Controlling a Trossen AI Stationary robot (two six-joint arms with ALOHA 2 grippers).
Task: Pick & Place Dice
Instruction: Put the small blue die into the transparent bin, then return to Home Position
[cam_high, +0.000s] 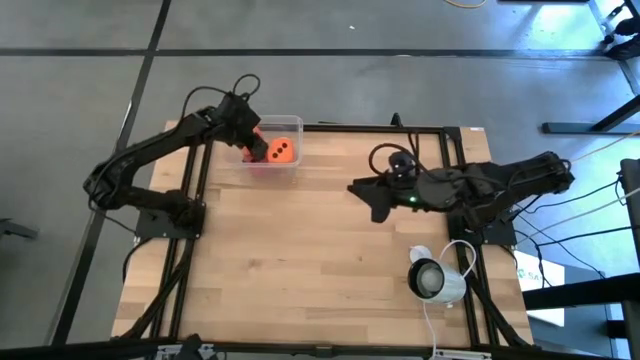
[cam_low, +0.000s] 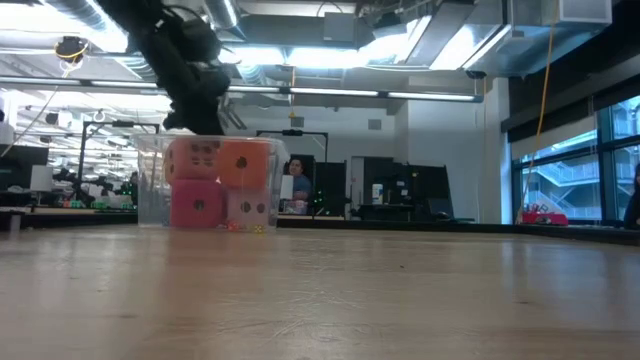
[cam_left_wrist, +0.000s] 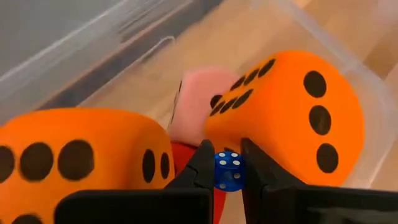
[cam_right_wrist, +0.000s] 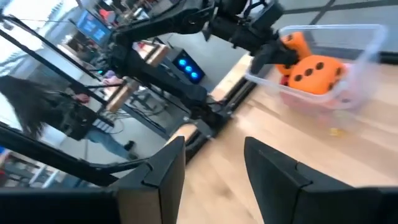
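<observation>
Two arms share the table, and only the left one is at the clear tub (cam_high: 290, 122) at the far edge; the right arm waits well apart over the middle of the boards, its right gripper (cam_right_wrist: 214, 165) with fingers spread and nothing between them. The left gripper (cam_left_wrist: 227, 163) hangs just above the tub with its fingers pinching a tiny blue die (cam_left_wrist: 227, 171), so the drop point lies straight below the fingertips, among the big dice. A cube has no long axis, so what matters is the gap beneath. Counted in the tub: two orange dice, one (cam_left_wrist: 287, 112) just beside the fingers on one side and the other (cam_left_wrist: 74, 152) close on the opposite side; one pale pink die (cam_left_wrist: 196, 106) beyond them, between the two; one red die (cam_low: 198, 206) low in the pile, partly hidden. The next move looks like a release into the gap.
</observation>
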